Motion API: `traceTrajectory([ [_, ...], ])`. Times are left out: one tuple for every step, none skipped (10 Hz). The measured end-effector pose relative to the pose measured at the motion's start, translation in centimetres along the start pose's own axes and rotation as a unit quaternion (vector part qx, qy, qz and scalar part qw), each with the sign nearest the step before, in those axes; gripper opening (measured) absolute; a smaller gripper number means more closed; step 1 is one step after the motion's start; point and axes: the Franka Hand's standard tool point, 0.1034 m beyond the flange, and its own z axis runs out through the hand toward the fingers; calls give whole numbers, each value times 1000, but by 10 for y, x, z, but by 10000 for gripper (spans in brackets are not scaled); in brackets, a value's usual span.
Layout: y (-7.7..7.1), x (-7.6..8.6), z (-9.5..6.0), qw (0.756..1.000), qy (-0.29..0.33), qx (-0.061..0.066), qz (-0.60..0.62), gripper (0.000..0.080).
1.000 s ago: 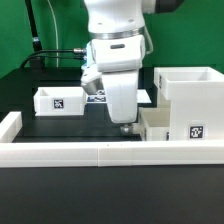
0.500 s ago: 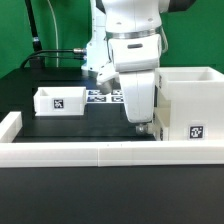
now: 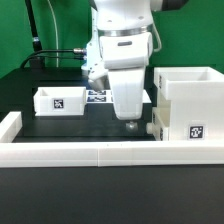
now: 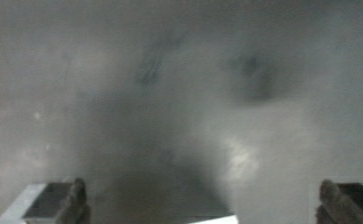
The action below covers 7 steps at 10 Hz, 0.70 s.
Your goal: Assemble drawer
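The large white boxy housing stands at the exterior view's right. One small tray with a tag sticks out of its left side, at its lower part. The other small tray with a tag lies on the black table at the left. My gripper hangs low over the table, just left of the right tray. In the wrist view my gripper shows only a blurred grey surface between its fingertips, which stand wide apart. It is open and holds nothing.
The white border rail runs along the front and up the left side. The marker board lies behind my arm. A black cable runs along the back.
My gripper swung right against the right tray half a second ago and has now moved back left. The right tray sits slightly further right than before.
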Motion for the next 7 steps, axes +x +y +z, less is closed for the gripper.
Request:
traceTrajectory([
  [-5,-8,-8,1000,-2,-2,5,649],
  [-12,-15,-17,1000,-4,-4,11,649],
  [-17,-21,-22,1000,-5,-5,12,649],
  [-25,-32,-28,1000,-7,-6,15,649],
  [-36,-42,-34,1000,-9,-7,25,649],
  [-37,-47,-47,999,-11,-18,28,649],
  [-42,-54,-50,999,-12,-23,33,649],
])
